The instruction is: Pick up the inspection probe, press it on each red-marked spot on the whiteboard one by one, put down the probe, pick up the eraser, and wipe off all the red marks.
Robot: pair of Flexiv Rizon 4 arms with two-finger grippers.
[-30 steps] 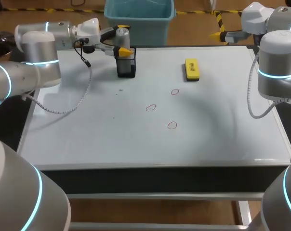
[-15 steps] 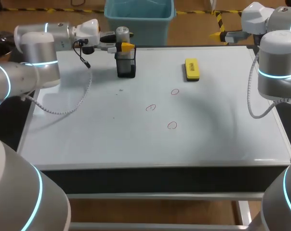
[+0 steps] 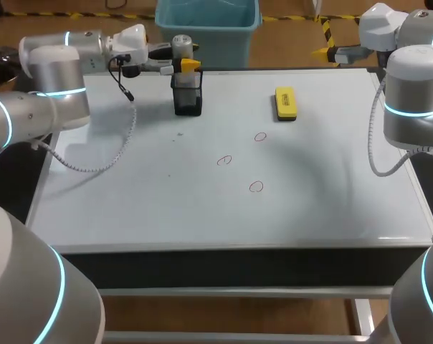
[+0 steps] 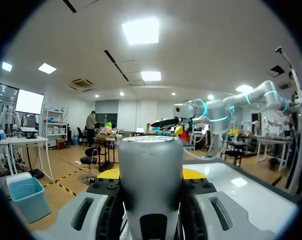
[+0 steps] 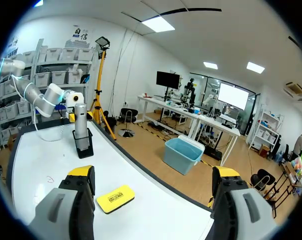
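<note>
- The left pincer [image 3: 181, 63] is at the back of the whiteboard [image 3: 130, 193], near the far edge of the counter.
- It is pinching the probe [image 3: 181, 47]. One yellow finger [image 3: 191, 64] presses on each side of it.
- The probe is a grey tube with a round flat top, and it stands straight up.
- In the left wrist view the probe [image 4: 151, 185] sits right in the middle of the pincer, with a yellow tip [image 4: 109, 173] showing on either side.
- The bottom end of the probe goes down into a black holder [image 3: 188, 99], which stands on the whiteboard just under the pincer.
- The right pincer [image 5: 153, 175] is spread wide with nothing between its fingers. It is up by the back right corner of the counter, well apart from the probe.
- The yellow eraser [image 3: 285, 103] lies flat on the whiteboard, to the right of the holder. In the right wrist view it lies just ahead of the right pincer, nearer one finger.
- Three small red marks [image 3: 224, 160] are drawn as rings on the whiteboard, nearer the front than the holder and the eraser.
- Both pincers are well apart from the red marks.
</note>
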